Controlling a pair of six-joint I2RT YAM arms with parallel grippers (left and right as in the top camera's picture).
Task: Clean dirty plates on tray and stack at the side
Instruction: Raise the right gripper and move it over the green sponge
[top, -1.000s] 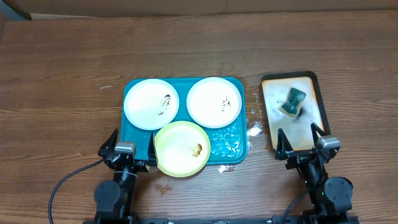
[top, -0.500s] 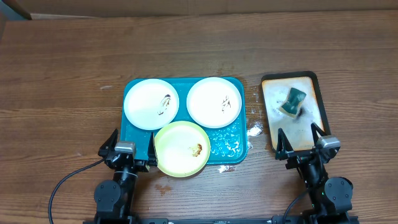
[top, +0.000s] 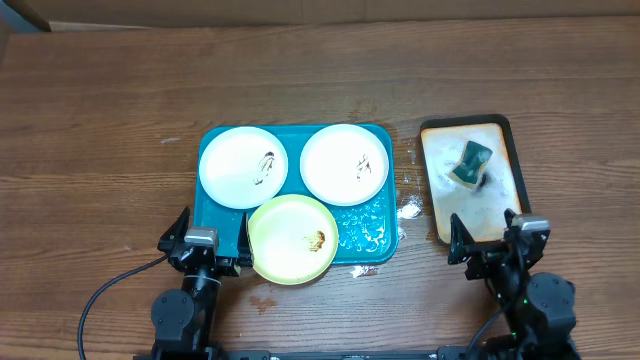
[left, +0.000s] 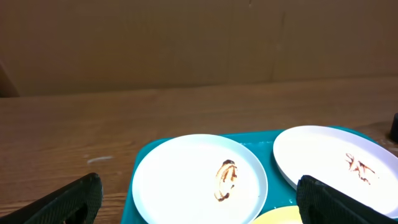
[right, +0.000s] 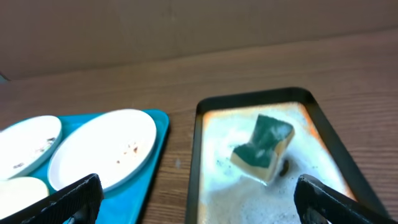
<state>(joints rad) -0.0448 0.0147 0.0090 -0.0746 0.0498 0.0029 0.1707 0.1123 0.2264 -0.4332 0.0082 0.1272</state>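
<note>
No legible text, label, brand, number or sign was found in any view; the brown marks on the plates were smears, not writing.

wet teal-blue rectangular plastic tray (top: 372, 235) holds smeared round white plate (top: 243, 167) far left, second white plate (top: 344, 163) far right, smeared pale yellow-green plate (top: 291, 238) overhanging near rim.
</note>
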